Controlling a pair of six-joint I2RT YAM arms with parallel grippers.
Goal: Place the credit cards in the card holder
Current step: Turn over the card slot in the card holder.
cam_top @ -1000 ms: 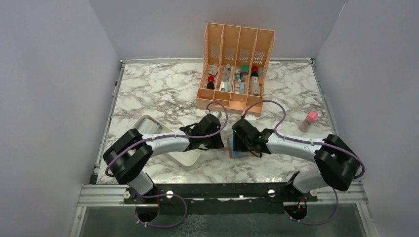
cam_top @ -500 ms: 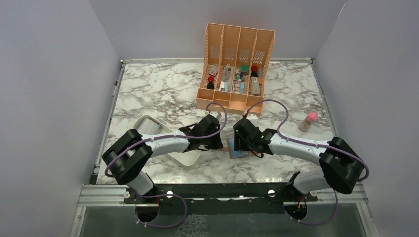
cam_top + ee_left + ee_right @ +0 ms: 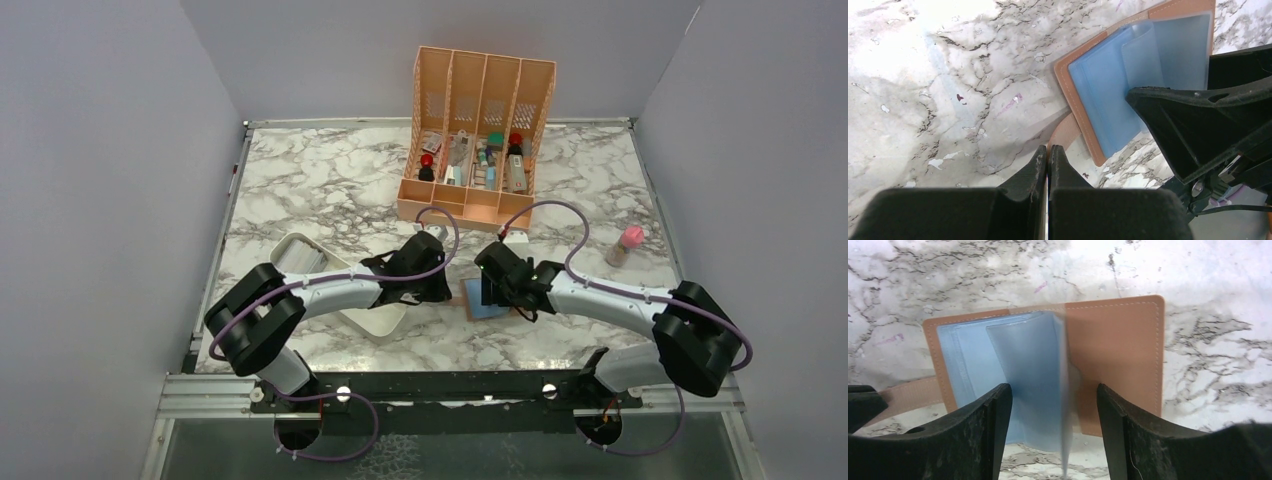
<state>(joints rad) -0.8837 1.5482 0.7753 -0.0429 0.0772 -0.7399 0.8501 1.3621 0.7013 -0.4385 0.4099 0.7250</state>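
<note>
Marble-patterned tabletop (image 3: 300,190) is filling every view, so start at your pincers, which are meeting near its middle. Your left gripper (image 3: 1048,157) is pressing its jaws tight together, and the brown strap of the card holder (image 3: 1118,355) is running straight into the tips; I judge you are nipping that strap to pin the holder down. Your right gripper (image 3: 1053,437) is standing with its jaws wide apart and gripping nothing, straddling the holder from its 3 o'clock side. One of the clear blue sleeves (image 3: 1023,375) is rising upright in the gap between the jaws, touching neither.

Moving outward, the holder is lying open and flat on the marble, blue side up, just toward 6 o'clock from the table's centre. A white tray (image 3: 385,322) is sitting at its 9 o'clock under your left arm, a peach organizer (image 3: 480,90) is standing at 12 o'clock, and a pink-capped bottle (image 3: 625,245) is waiting at 2 o'clock, well apart.

You are looking at an opened holder with no card showing in any sleeve. I cannot make out a card anywhere, so every insertion is looking undone.
</note>
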